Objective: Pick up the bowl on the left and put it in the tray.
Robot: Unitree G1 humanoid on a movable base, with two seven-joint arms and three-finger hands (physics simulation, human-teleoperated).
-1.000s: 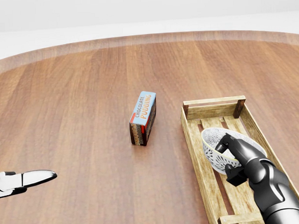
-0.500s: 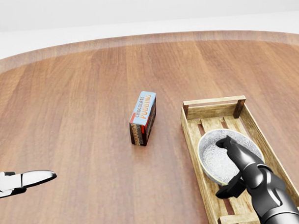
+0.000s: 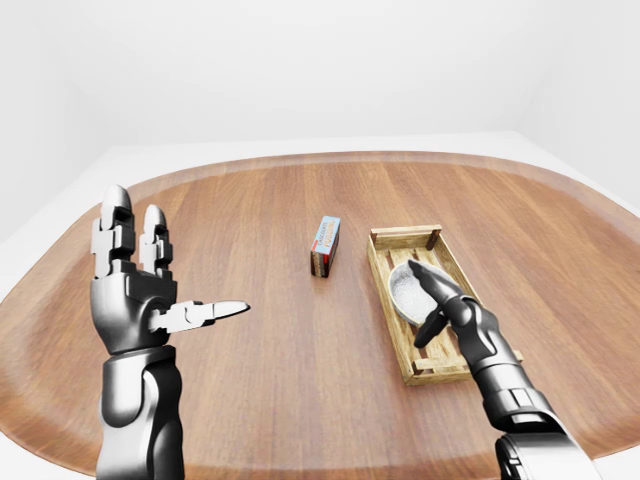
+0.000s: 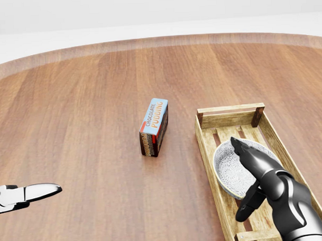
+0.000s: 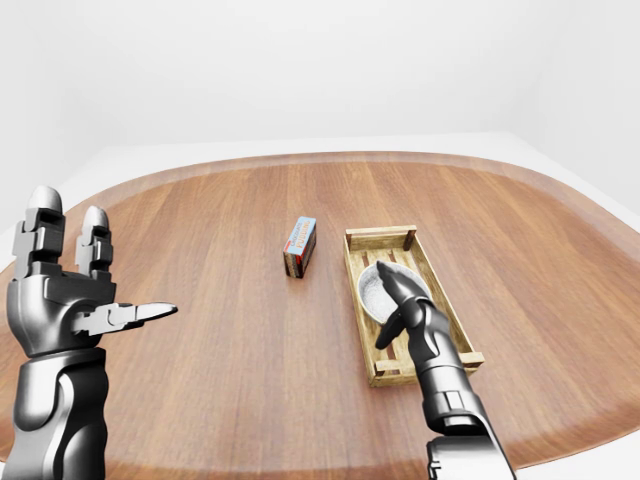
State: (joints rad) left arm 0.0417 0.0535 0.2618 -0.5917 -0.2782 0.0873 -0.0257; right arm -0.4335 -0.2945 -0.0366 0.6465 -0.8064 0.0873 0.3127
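The bowl (image 4: 226, 170) is seen resting in the tray (image 4: 229, 118), with the right hand (image 4: 263, 176) spread open just over it and the left hand (image 3: 135, 290) held wide, empty. The bowl could be tipped if its rim is caught on withdrawal.

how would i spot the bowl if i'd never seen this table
On the round wooden table, find the slatted tray at the head view's right. The bowl sits inside it, partly behind the open right hand. It is the only round, white speckled thing; the pudding box nearby is rectangular, outside the tray.
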